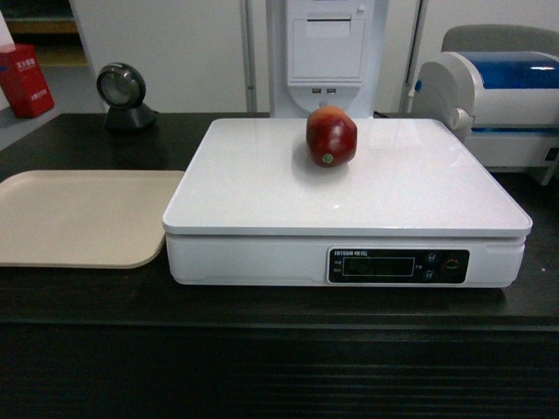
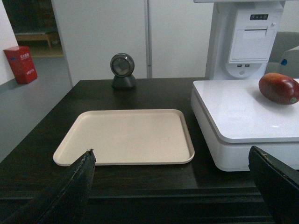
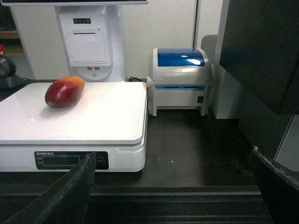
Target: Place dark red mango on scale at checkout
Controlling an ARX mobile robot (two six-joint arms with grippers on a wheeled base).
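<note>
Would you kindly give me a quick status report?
Both hands open, holding nothing. Dark red mango resting on scale, toward its back edge. Nothing in the way.

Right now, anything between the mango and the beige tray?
Nothing. In the head view only bare white scale top lies between the mango and the tray; the left wrist view agrees.

The dark red mango bears a greenish sticker; the scale is white, the tray beige, the checkout black and ribbed.
</note>
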